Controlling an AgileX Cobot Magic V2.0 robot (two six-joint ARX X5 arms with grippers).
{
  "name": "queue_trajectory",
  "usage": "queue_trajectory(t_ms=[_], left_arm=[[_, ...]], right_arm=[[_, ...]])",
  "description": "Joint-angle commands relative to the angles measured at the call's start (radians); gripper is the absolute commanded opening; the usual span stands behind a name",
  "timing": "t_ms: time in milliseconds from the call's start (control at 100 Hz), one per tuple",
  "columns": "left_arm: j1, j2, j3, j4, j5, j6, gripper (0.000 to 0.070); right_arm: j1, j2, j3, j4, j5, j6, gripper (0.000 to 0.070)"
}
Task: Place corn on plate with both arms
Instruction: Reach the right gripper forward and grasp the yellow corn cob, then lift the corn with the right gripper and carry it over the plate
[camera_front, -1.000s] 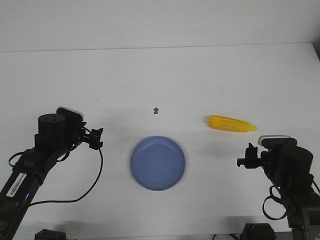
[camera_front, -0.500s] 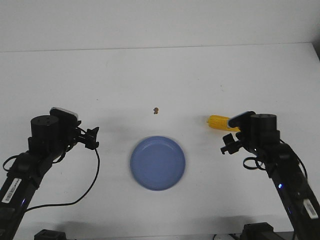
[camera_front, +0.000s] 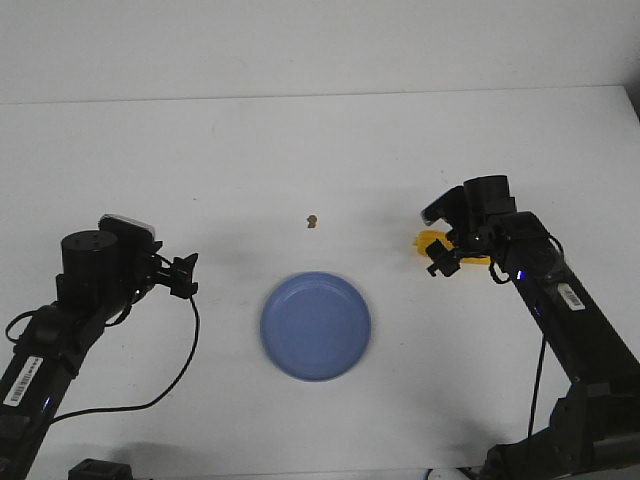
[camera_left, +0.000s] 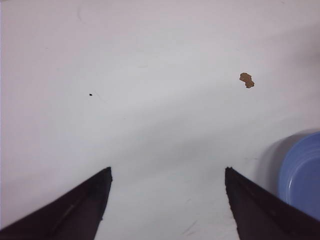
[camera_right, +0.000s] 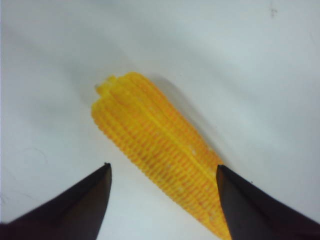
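A plain white table (camera_front: 300, 150) was seen, bearing a brown speck (camera_front: 313, 220); white labels on the arms could not be read. The corn (camera_right: 160, 155) lay right of the plate (camera_front: 316, 325), apart from it, below the spread fingers of the right gripper (camera_right: 162, 200). The left gripper (camera_left: 167, 200) was held open over bare table beside the plate.

A bright yellow corn cob (camera_right: 162, 165) is laid flat on the table, right of a round periwinkle-blue plate (camera_front: 316, 326) seated near the front centre; they are apart.
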Motion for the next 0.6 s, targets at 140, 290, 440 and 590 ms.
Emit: queue_trajectory(t_ms=[140,290,440,590], left_arm=[[-0.002,0.011,0.01,0.011,0.002,-0.012,0.0468],[-0.002,0.011,0.01,0.012,0.002,-0.013,0.0467],[-0.002,0.011,0.01,0.012,0.002,-0.015,0.0467],[-0.002,0.011,0.01,0.011,0.002,-0.015,0.0468]], right_arm=[[-0.003,0.05,0.027,0.009,-0.005,-0.071,0.0496],[-0.03,0.082,0.027,0.034,-0.05,-0.074,0.0496],[-0.055,0.132,0.027,0.047,-0.055,-0.072,0.0496],[-0.08,0.187,0.027,0.049,-0.087,-0.046,0.0495]])
